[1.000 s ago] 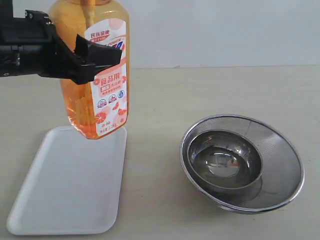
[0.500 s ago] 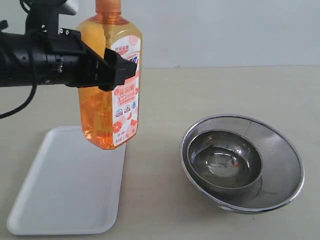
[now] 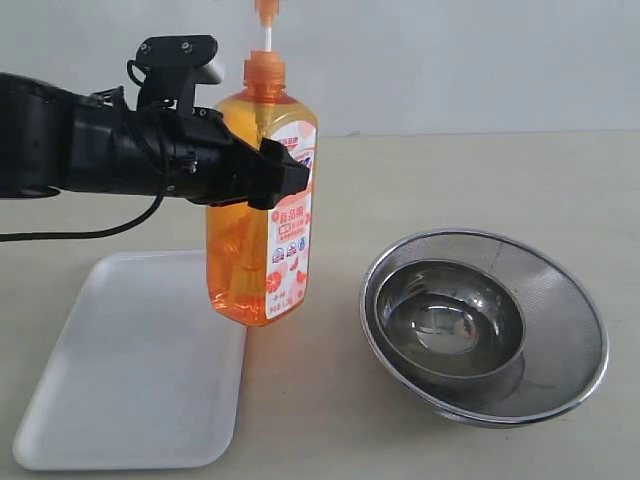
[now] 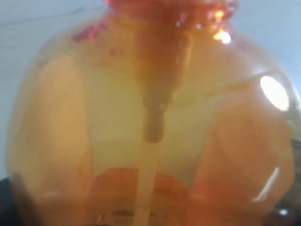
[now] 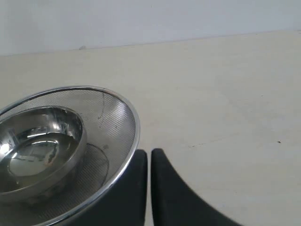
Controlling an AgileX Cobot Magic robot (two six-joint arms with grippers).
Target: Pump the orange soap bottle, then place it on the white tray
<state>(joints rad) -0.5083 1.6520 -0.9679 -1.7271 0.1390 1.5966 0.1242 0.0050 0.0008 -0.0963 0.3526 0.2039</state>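
The orange soap bottle [image 3: 262,250] stands upright with my left gripper [image 3: 283,172] shut on its upper body. Its white stem and orange pump head [image 3: 266,12] reach the top edge of the exterior view. The bottle's base is low, over the right rim of the white tray [image 3: 130,370]; whether it touches I cannot tell. In the left wrist view the bottle [image 4: 150,117] fills the picture and hides the fingers. My right gripper [image 5: 149,154] is shut and empty, well above the table beside the mesh bowl, out of the exterior view.
A round steel mesh bowl [image 3: 565,320] with a smaller steel bowl [image 3: 450,320] inside sits on the table right of the bottle. The right wrist view shows the mesh bowl's rim [image 5: 134,120] close to my fingers, and the beige tabletop [image 5: 225,94].
My left arm has carried the bottle to the right and down, from above the tray's far end to its right edge. The pump head has come into view.
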